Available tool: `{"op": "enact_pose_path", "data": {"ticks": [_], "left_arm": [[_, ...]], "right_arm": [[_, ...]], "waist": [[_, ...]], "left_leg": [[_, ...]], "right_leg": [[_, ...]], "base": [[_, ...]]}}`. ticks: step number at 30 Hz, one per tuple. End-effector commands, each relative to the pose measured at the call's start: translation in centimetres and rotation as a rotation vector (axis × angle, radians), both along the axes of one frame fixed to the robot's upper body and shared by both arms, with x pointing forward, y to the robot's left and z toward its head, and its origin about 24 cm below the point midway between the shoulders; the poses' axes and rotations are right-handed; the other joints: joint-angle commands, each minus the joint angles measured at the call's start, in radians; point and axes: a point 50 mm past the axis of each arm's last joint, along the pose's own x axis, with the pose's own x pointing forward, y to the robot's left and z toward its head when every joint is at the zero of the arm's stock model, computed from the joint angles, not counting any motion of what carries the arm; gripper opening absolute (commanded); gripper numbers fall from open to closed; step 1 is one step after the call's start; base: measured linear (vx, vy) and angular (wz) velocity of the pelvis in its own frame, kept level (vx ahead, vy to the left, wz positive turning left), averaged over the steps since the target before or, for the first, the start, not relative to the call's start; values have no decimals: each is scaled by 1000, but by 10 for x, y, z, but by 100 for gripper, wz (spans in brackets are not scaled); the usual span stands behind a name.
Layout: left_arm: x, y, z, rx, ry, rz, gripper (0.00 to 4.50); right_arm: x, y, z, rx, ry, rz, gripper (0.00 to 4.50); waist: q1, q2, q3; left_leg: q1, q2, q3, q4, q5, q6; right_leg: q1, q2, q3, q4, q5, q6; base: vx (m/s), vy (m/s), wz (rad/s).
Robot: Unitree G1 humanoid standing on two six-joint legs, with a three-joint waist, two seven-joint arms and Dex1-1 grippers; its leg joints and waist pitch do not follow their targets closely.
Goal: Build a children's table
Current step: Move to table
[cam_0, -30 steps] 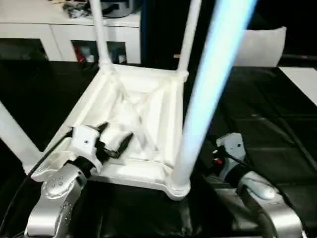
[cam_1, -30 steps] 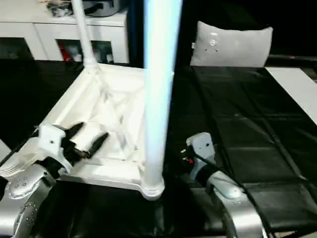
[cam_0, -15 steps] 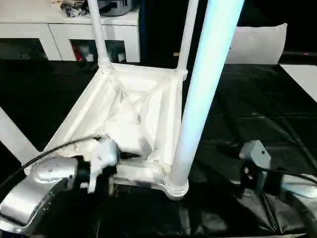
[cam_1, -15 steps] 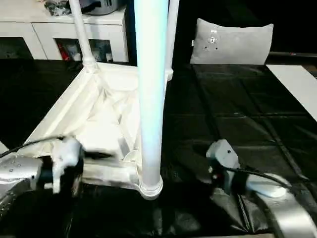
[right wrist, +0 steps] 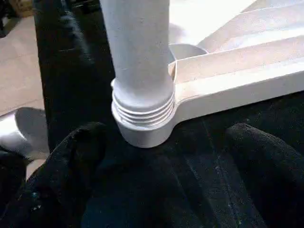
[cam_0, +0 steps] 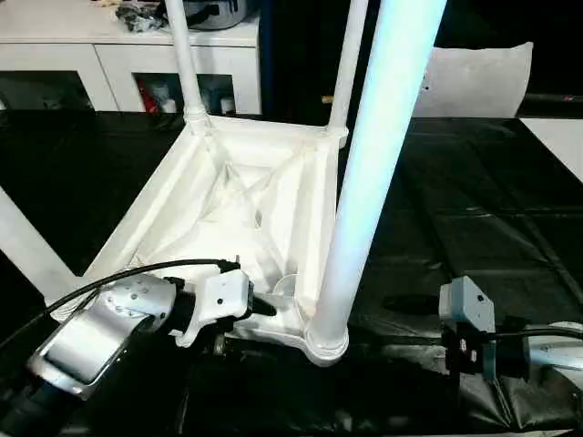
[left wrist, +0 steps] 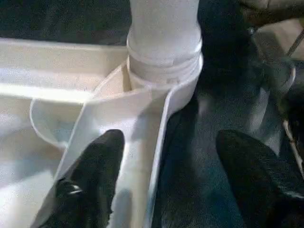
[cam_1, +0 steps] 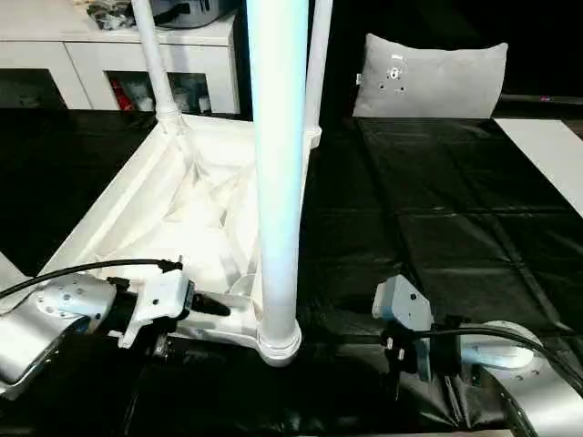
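Left jaws: left gripper (left wrist: 164, 185) open astride the children's table (cam_0: 246, 196) rim.
Right jaws: right gripper (right wrist: 161, 175) open, empty.
Risk: near-corner leg (cam_0: 364, 209) may tip if nudged.

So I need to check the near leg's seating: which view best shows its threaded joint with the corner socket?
Right wrist view: the white tubular leg shows exposed threads above the round corner socket. Left wrist view shows the joint partly; head views, from afar.

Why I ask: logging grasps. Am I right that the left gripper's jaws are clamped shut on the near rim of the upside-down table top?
Not quite. The left gripper is open: its jaws straddle the table top's near rim without closing on it, as the left wrist view shows.
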Motion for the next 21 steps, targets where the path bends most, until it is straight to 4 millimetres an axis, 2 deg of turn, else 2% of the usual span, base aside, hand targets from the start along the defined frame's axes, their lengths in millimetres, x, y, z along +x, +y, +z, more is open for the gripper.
{"op": "enact_pose_path", "data": {"ticks": [1, 6, 8, 17, 18, 19, 21], "left_arm": [[5, 0, 1, 23, -23, -16, 304], [8, -2, 1, 29, -32, -34, 282], [9, -3, 1, 28, -34, -39, 249], [15, -1, -3, 73, -59, -44, 194], [16, 0, -4, 80, -62, -44, 169], [17, 0, -4, 85, -69, -38, 161], [19, 0, -4, 95, -85, -29, 159]], "right_arm": [[-2, 2, 5, -8, -11, 22, 450], [-4, 4, 3, -13, -7, 23, 450], [-4, 5, 2, -14, -6, 24, 450], [-2, 6, 2, -14, -13, 20, 450], [-2, 7, 2, -13, -14, 20, 450], [-1, 7, 2, -12, -15, 19, 450], [-1, 7, 2, -10, -17, 18, 450]], "waist": [[4, 3, -42], [5, 5, -44], [5, 5, -44], [5, 4, -43], [5, 3, -43], [5, 3, -43], [5, 3, -45]], "left_leg": [[-19, 53, -4, -86, -99, 62], [-20, 55, -6, -87, -92, 58], [-21, 56, -6, -87, -92, 56], [-22, 55, -6, -88, -96, 56], [-22, 56, -7, -88, -96, 54], [-21, 56, -6, -88, -97, 54], [-21, 56, -6, -87, -91, 54]], "right_leg": [[49, -79, 53, -84, -168, -230], [49, -80, 52, -80, -147, -233], [50, -81, 53, -80, -142, -237], [49, -80, 53, -83, -166, -225], [50, -82, 53, -83, -163, -226], [49, -82, 53, -83, -165, -226], [50, -82, 53, -81, -152, -229]], "base": [[0, 0, 0], [0, 0, 0], [0, 0, 0], [0, 0, 0], [0, 0, 0], [0, 0, 0], [0, 0, 0]]}}
